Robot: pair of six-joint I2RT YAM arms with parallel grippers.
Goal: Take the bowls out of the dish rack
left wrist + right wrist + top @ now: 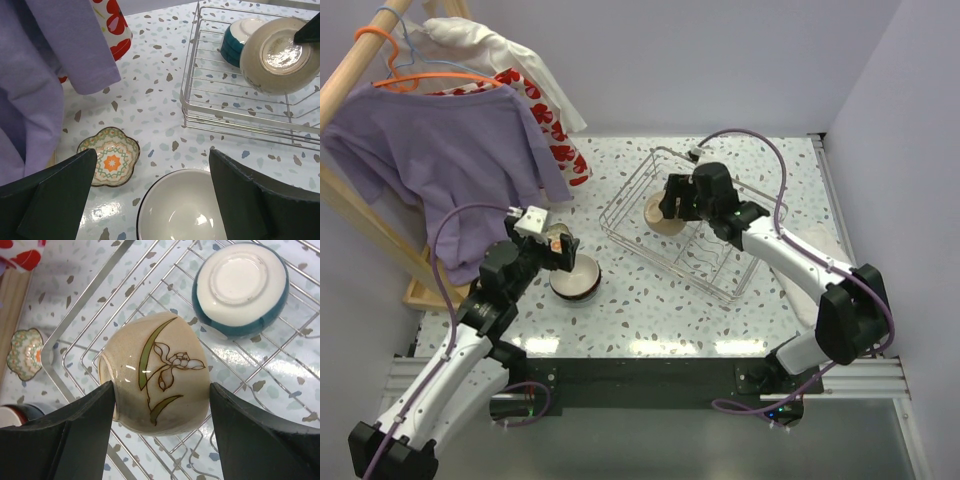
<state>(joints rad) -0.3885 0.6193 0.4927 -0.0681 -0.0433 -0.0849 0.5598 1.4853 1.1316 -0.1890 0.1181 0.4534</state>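
Far left, the purple shirt [30, 75] hangs over the desk [150, 75], with a small patterned dish [110, 162] lying beneath it; next, my left gripper [152, 150] hangs fully spread and holding nothing, straight above the red bowl [575, 280], which sits upright on the desk outside the rack [85, 305]; I take that bowl as unloaded. Further right, inside the rack, my right gripper [162, 385] is still mostly open, closed against the tan bowl [155, 370], one finger on each flank; the bowl lies tipped on its side, and a teal bowl [240, 315] sits upside down just beyond it. So the step in hand is lifting out the tan bowl; next I'd raise it straight up, clear of the wires, then carry it left and set it down beside the red bowl.
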